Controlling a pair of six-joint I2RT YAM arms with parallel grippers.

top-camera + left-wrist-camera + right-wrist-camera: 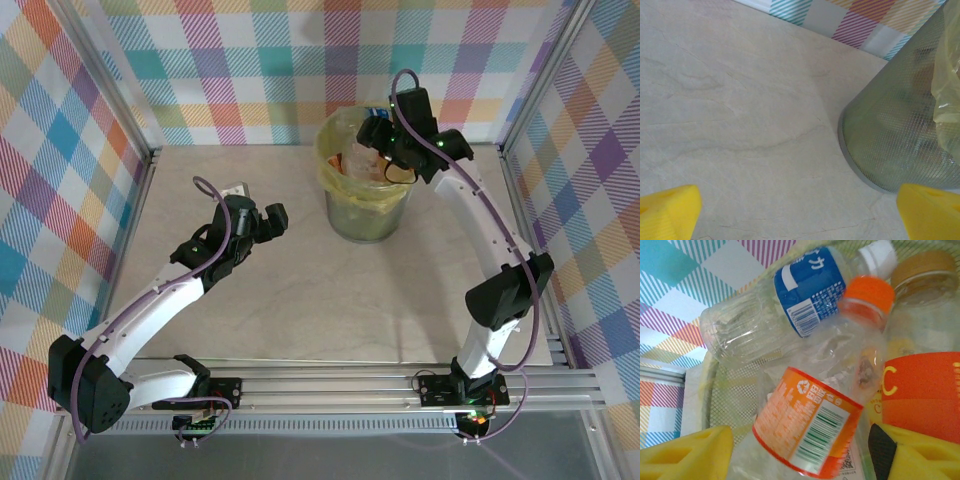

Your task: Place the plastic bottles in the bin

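**Bin** (365,215). Stands upright on the surface (300,300), upper centre of the overhead frame. A yellowish bag (335,168) is folded over its rim, likely so the contents lift out together.

**Bottles, three distinguishable, all inside the bin.**
- Orange-label bottle (812,410): orange cap, tilted with the cap toward the upper right. It sits centre frame in the right wrist view, on top of the others.
- Blue-label bottle (807,290): white cap, lying on its side across the top of that frame against the mesh wall.
- Tan-cap bottle (920,385): broad orange band, at the right edge.
- They lie at mixed angles, which suggests they have been dropped in rather than stacked.

**Right end effector** (802,452). Hangs over the mouth of the bin, fingers pointing down into it.
- Its yellow pads (685,455) stand parted in the lower corners of the frame.
- The base of the orange-label bottle lies between the pads. A gap shows on the left side, so the bottle looks loose rather than clamped.
- This is judged to be a drop-off position directly above the pile.

**Left end effector** (800,217). Spread fully wide and holding nothing.
- It is poised well above bare surface at centre left of the overhead frame.
- The bin's mesh wall is close by, at the right of its own view.
- The bottles are beyond it, behind that wall.
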